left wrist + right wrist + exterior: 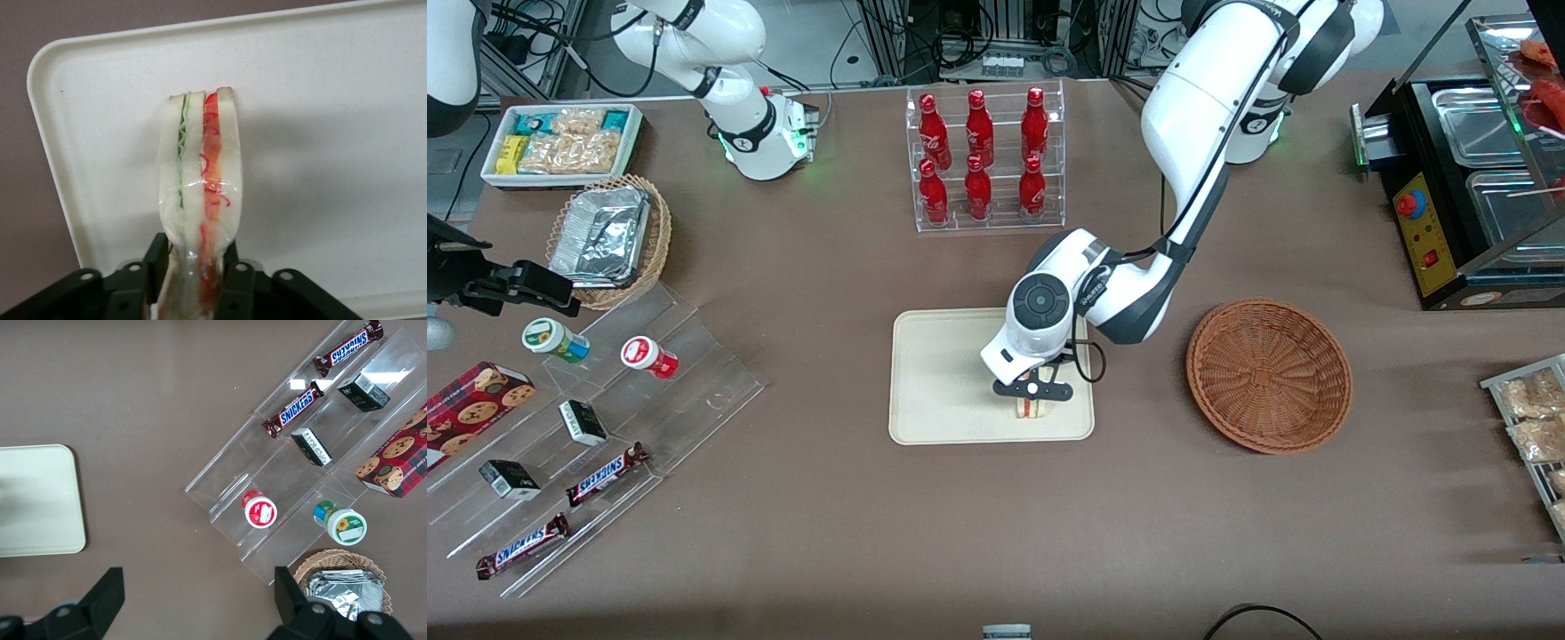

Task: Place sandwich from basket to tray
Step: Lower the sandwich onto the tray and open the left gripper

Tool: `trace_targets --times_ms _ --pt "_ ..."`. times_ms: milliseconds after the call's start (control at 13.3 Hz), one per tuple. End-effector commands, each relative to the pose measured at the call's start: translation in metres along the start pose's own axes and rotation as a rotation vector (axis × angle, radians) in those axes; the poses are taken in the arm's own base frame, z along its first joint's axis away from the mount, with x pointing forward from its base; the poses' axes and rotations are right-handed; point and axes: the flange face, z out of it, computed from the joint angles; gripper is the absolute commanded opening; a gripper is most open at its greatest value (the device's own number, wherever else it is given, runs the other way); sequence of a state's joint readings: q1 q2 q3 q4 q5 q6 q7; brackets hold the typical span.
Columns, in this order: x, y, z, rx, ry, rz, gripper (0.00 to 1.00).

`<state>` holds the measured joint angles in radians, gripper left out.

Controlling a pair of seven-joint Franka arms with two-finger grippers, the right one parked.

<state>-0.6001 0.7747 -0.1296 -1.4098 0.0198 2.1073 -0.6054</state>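
Note:
My left gripper point(1033, 394) is over the cream-white tray point(934, 373), near the tray's edge closest to the front camera. It is shut on the sandwich point(1032, 408), a wrapped wedge with pale bread and red and green filling. In the left wrist view the sandwich point(200, 180) sticks out from between the black fingers point(155, 257) with the tray point(333, 133) beneath it. Whether the sandwich touches the tray I cannot tell. The reddish-brown wicker basket point(1269, 374) stands beside the tray, toward the working arm's end, with nothing in it.
A clear rack of red bottles point(985, 160) stands farther from the front camera than the tray. A stepped clear stand with candy bars and cups point(587, 436) and a tan basket with a foil container point(609, 236) lie toward the parked arm's end. A black appliance point(1467, 178) stands toward the working arm's end.

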Motion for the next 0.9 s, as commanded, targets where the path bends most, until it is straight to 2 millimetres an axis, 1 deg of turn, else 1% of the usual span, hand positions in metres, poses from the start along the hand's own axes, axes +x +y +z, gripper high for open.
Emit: trace_targets --times_ms 0,150,226,376,451,526,602,677,752,827 --pt "0.004 0.002 -0.013 -0.008 0.004 -0.031 1.00" --pt "0.011 -0.003 -0.031 -0.020 0.028 -0.078 1.00" --pt "0.011 -0.004 -0.039 -0.017 0.036 -0.076 1.00" --pt "0.008 -0.008 -0.063 -0.005 0.033 -0.078 1.00" --pt "0.016 -0.021 -0.074 -0.017 0.041 -0.101 1.00" --pt "0.024 -0.038 -0.088 -0.027 0.051 -0.129 1.00" --pt "0.027 -0.051 -0.106 -0.032 0.064 -0.130 1.00" --pt "0.035 -0.074 -0.116 -0.026 0.052 -0.155 1.00" --pt "0.043 -0.100 -0.130 -0.023 0.042 -0.133 1.00" --pt "0.043 -0.111 -0.147 -0.027 0.043 -0.077 1.00"
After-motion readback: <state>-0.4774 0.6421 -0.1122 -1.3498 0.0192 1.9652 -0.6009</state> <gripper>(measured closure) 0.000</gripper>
